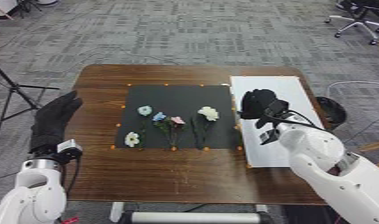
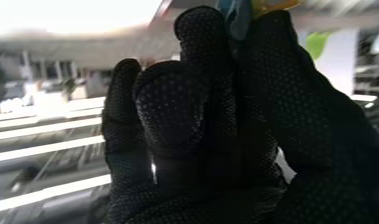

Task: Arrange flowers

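Observation:
Over the upper part of the white sheet (image 1: 279, 150) is my right hand (image 1: 259, 102), closed, palm partly hidden. In the right wrist view, the fingers of the right hand (image 2: 181, 145) are pinched together; a blue-grey patch shows between the tips of finger and thumb, and I cannot tell what it is. My left hand (image 1: 54, 120) is open at the table's left edge, apart from the flowers. On the black mat (image 1: 172, 95) lie a light blue flower (image 1: 145, 110), a blue one (image 1: 159, 116), a pink one (image 1: 177, 120), a larger white one (image 1: 208, 113) and a small white one (image 1: 132, 139), with green stems.
The brown table (image 1: 159, 175) extends around the mat, with small orange marks along the mat's edges. A dark round bin (image 1: 335, 112) stands beyond the table's right edge. A black tripod (image 1: 15, 87) is at the left and an office chair (image 1: 356, 20) at the far right.

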Available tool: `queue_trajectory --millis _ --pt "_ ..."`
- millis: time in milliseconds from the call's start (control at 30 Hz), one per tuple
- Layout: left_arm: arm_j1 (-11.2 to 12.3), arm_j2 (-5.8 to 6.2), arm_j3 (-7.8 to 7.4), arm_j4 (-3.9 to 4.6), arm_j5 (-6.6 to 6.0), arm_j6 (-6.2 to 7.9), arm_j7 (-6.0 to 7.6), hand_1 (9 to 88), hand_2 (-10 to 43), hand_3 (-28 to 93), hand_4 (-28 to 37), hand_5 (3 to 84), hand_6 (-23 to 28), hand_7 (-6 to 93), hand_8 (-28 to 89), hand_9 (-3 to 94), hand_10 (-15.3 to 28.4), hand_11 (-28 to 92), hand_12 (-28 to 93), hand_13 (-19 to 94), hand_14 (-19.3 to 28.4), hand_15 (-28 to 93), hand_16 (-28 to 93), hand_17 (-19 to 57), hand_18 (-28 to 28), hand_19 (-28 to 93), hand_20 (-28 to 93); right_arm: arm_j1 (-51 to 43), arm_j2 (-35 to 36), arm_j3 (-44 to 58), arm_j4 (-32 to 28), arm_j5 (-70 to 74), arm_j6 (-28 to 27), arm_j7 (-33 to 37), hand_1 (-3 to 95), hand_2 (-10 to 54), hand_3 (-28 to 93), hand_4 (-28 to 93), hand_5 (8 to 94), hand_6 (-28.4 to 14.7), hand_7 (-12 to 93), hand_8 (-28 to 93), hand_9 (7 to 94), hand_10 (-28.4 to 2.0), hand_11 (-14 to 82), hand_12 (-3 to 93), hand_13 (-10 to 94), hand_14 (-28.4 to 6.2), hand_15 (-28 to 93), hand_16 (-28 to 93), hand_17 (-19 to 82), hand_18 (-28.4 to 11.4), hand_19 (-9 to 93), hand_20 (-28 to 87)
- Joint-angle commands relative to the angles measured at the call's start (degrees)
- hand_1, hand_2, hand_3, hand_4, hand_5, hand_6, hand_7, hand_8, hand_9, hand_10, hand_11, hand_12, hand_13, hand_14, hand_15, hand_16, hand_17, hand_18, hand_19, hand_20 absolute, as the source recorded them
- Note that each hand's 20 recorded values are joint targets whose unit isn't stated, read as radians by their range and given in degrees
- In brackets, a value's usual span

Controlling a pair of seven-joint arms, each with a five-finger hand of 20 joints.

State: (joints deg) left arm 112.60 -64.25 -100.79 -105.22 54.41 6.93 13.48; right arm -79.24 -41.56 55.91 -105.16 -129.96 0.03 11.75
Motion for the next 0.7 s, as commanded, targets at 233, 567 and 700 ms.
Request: queue_trajectory --millis 233,567,700 --pt "-0.22 -0.23 -0.06 -0.06 0.28 -2.12 -2.21 24.8 1.4 69 -24.2 47.9 3.8 13.8 -7 48.3 13.5 19 12 35 15.6 10 2 4.3 11.0 6 15 1.74 -3.99 -4.6 0.87 1.06 0.24 -1.27 56.7 -9.5 58 -19 77.8 4.2 25 4 88.5 -8.9 12.3 31.1 80 -5.7 58 33 34 -18.5 56 53" --pt "-0.94 -0.76 -0.01 0.01 0.69 -3.44 -4.35 24.5 1.3 69 -23.8 42.3 3.5 11.8 -7 44.7 13.1 18 12 33 15.8 9 2 3.7 11.0 5 15 3.97 -6.38 -6.9 2.17 0.86 -2.32 -1.49 54.7 -9.5 58 -17 76.0 4.5 26 4 86.4 -8.9 11.8 31.3 79 -6.5 58 34 33 -18.8 56 53" --pt "-1.01 -0.72 -0.04 0.04 0.59 -3.2 -4.41 24.5 1.3 69 -23.6 38.2 3.1 11.7 -7 42.9 12.8 17 12 33 16.0 9 2 3.5 11.1 6 15 4.46 -6.46 -6.74 2.1 0.88 -3.1 -1.44 52.4 -9.5 57 -16 73.1 3.2 25 4 82.4 -10.0 14.2 27.9 77 -6.7 58 33 31 -19.1 55 53"
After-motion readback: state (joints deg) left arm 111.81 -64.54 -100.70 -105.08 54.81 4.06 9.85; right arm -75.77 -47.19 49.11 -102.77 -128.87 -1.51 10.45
